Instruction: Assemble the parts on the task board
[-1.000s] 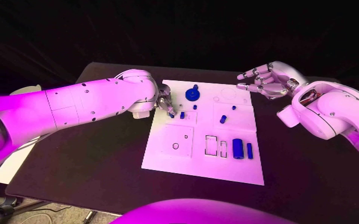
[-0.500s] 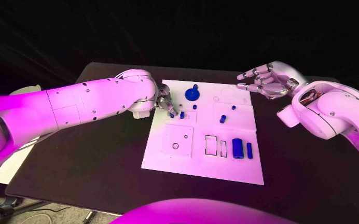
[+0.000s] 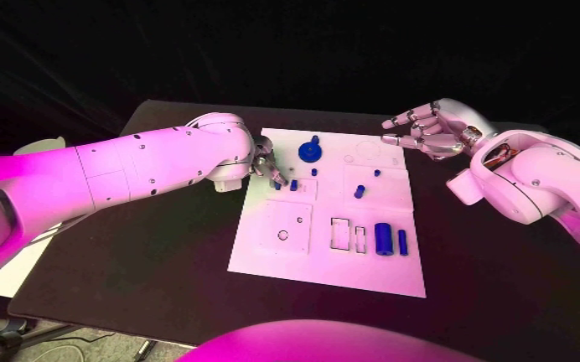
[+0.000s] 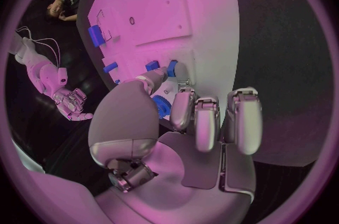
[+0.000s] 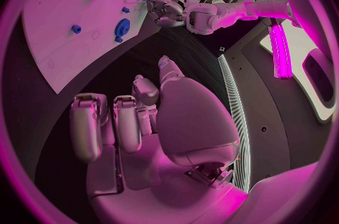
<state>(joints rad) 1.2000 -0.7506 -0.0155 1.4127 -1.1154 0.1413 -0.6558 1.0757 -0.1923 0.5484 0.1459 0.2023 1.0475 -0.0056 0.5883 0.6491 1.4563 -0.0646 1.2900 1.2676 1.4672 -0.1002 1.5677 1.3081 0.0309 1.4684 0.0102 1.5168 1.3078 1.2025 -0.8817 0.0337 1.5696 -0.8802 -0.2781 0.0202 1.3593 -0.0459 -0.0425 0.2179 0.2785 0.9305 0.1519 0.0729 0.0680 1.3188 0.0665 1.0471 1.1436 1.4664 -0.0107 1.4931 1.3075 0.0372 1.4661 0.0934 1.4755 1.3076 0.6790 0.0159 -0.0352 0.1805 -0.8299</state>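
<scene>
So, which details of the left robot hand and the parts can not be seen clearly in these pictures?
- Head view: the left robot hand is mostly hidden behind its own arm; whether it touches the small part is unclear.
- Left wrist view: the thumb covers part of the blue gear.
- Head view: some of the task board outlines are faint.
- The right robot hand hovers, holding nothing.

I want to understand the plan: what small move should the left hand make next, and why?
Probably open the left hand around the small blue part at the task board's left edge. Its fingertips already reach down to that part, though whether they grip it is unclear. The right hand hangs off the board, holding nothing.
</scene>
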